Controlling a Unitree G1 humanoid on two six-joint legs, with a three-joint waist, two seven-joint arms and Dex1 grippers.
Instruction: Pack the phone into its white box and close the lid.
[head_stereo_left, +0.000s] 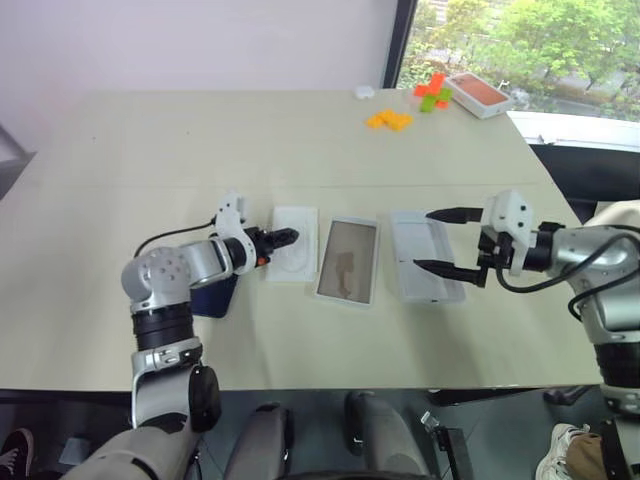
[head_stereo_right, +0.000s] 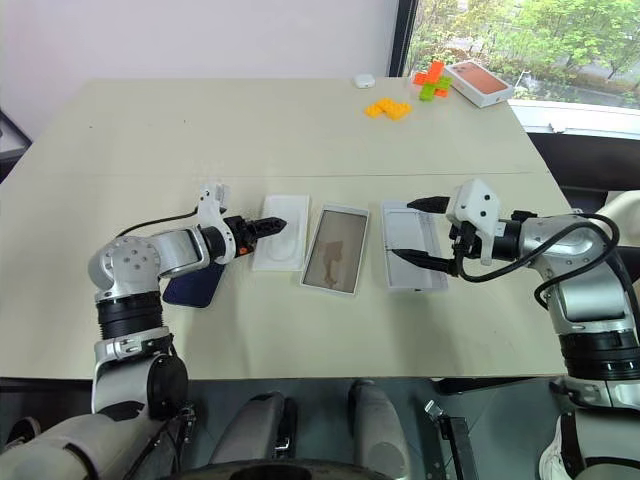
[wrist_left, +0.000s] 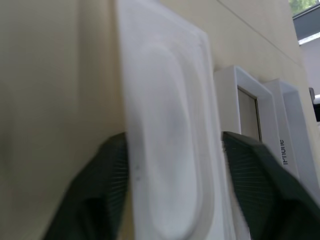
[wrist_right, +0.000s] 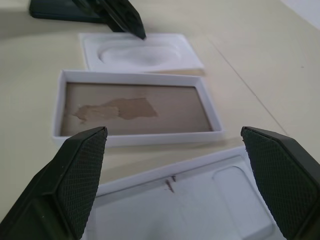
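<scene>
On the bench (head_stereo_left: 120, 180), three white pieces lay in a row: a flat insert (head_stereo_left: 295, 243) with an oval recess at left, the white box (head_stereo_left: 348, 261) in the middle, the lid (head_stereo_left: 425, 257) at right, open side up. The white box held nothing; its shiny brown bottom showed. The phone (head_stereo_right: 194, 284) lay left of the insert, partly hidden under the left arm. The left gripper (head_stereo_left: 281, 240) had its jaws part-open astride the insert's near-left edge; whether they gripped it I cannot tell. The right gripper (head_stereo_left: 436, 240) hovered over the lid, jaws wide, holding nothing. Far right lay orange and green blocks (head_stereo_left: 400, 110) and an orange-topped box (head_stereo_left: 478, 93).
</scene>
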